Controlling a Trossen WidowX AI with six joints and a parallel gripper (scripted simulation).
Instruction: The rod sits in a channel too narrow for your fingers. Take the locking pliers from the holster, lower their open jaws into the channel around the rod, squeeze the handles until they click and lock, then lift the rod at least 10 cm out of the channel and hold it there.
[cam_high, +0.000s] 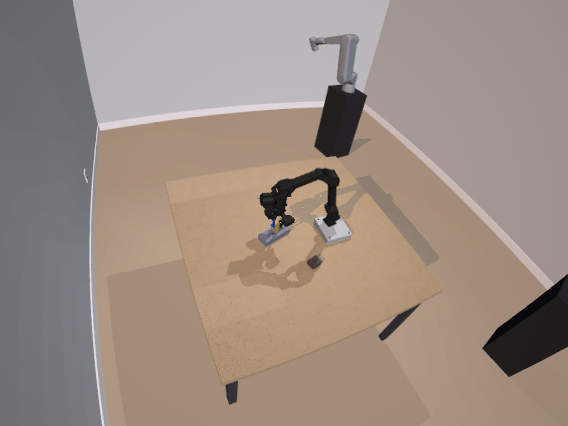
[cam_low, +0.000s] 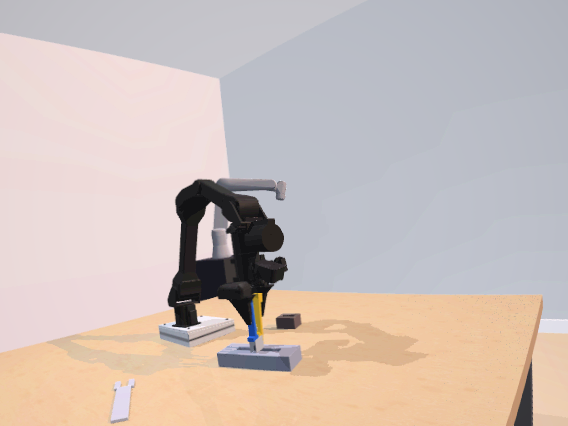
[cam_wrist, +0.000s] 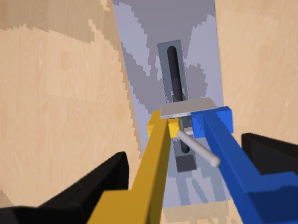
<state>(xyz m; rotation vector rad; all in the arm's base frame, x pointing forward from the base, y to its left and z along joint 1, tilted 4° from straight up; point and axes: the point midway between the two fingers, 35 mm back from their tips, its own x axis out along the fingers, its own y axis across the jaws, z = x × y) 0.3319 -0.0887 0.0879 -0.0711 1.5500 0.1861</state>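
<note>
Item: black pincer (cam_high: 278, 222) (cam_low: 256, 319) (cam_wrist: 183, 151), angular tapered fingers, closed about the pliers (cam_high: 278, 225) (cam_low: 253, 320) (cam_wrist: 159, 160), one finger outside each handle.

Item: the pliers, upright, one flat-sided handle yellow, one blue, smooth and glossy-looking; grey jaws down at the channel (cam_wrist: 162, 50). A pale round-ended pin (cam_wrist: 200, 148) between the handles, wrist view only.

Item: grey-blue block (cam_high: 267, 239) (cam_low: 255, 359) (cam_wrist: 205, 60), oblong, matte, sharp-edged, beneath the jaws.

Item: black rod (cam_wrist: 175, 70), slender, round-ended, lying in the block's channel; seen clearly from the wrist alone. Whether the jaws grip it, I cannot tell.

Item: dark box (cam_high: 314, 262) (cam_low: 288, 321), small, its top recess plainer from the exterior.

Item: pale forked strip (cam_low: 121, 402), flat, exterior view only.

Item: counter (cam_high: 350, 285) (cam_low: 400, 390) (cam_wrist: 50, 100), light wood with fine grain; its full outline given by the top view.

Item: white base (cam_high: 345, 239) (cam_low: 175, 336), a squared slab under the black arm.
</note>
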